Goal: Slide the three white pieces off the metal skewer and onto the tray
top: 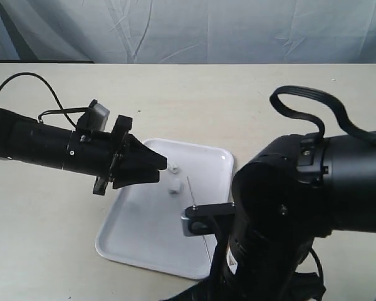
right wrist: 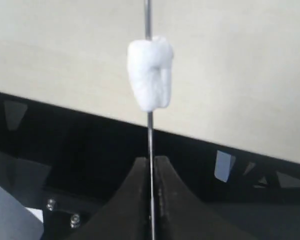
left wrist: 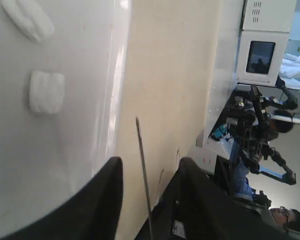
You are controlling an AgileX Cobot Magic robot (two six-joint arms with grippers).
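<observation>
- Left gripper (top: 149, 168) (left wrist: 151, 161): above the tray's (top: 144, 235) left side, jaws partly open, holding nothing. In its wrist view I see the skewer (top: 192, 191) (left wrist: 143, 170) tip framed between the fingers, untouched.
- Two pieces (top: 173, 167) (top: 173, 187) (left wrist: 46, 91): lying on the tray toward its far end, just beside the left gripper.
- Skewer: slanting over the tray's right side, pinched by the right gripper (right wrist: 151, 162), whose jaws are closed tight on the rod.
- Third piece (right wrist: 150, 75): threaded on the skewer, near the right gripper.
- Risk, as I judge it: a left gripper closing off-centre could bend the rod or twist it in the pinch, and a piece that comes free sharply could bounce over the tray's low rim.
- Obstruction: the right arm (top: 313, 200) and its cable (top: 313, 106) hide the tray's near right corner and the third piece from my exterior view.
</observation>
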